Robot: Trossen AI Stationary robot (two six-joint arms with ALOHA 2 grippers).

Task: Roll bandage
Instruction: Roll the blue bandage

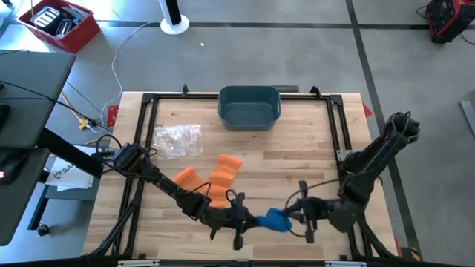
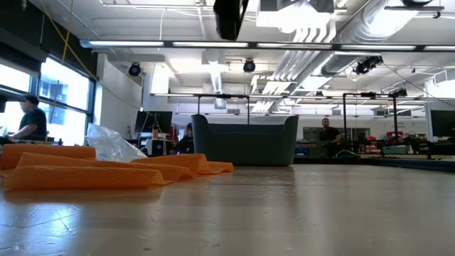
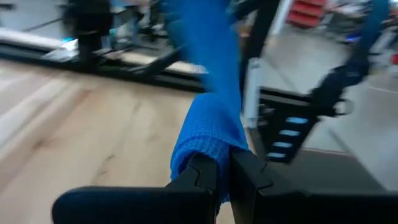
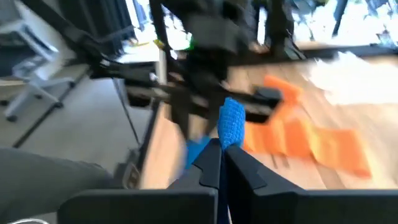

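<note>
Both the left gripper (image 1: pixel 249 220) and right gripper (image 1: pixel 297 215) clamp the blue bandage (image 1: pixel 276 219) between them; uneven pulling could slip it free or unroll it.

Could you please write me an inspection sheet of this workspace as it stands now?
Surface: wooden table inside a black frame, bare wood over most of it.
Job's things: blue bandage near the front edge, pinched between both grippers; orange bandages lie flat left of centre.
Clutter: crumpled clear plastic bag at back left; dark teal bin at back centre.
Grippers: left gripper shut on the blue bandage; right gripper shut on it from the other side.
Cables: white cable on the floor behind the table.
Surroundings: red crate on the floor at back left; people seated far off in the room.
</note>
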